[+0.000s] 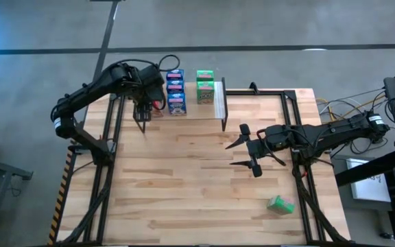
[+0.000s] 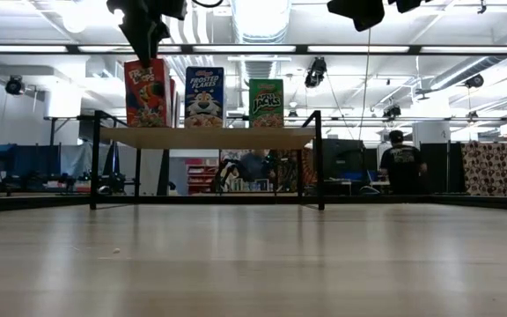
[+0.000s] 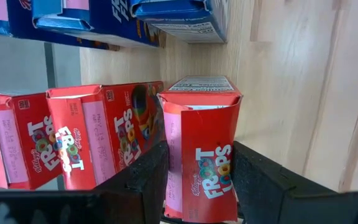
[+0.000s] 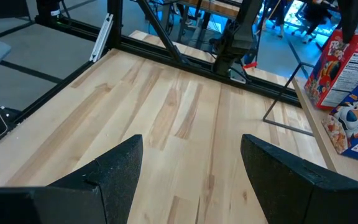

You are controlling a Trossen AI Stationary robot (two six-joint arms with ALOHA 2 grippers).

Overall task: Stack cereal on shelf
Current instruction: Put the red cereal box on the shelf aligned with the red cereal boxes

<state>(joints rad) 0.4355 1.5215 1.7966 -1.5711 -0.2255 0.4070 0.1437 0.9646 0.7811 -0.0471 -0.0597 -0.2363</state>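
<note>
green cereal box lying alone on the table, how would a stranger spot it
Start from the big light wooden tabletop and go to its corner on the right arm's side, far from the small raised wooden shelf. The small green cardboard cereal box lies there alone; every other box stands on the shelf.

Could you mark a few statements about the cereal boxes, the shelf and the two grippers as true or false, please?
1. The left gripper clamps a red box at the shelf. True.
2. The right gripper holds a green box. False: it is open and empty above the table.
3. One green box lies on the table away from the shelf. True.
4. No blue boxes are on the shelf. False: blue boxes stand there in a row.
</note>
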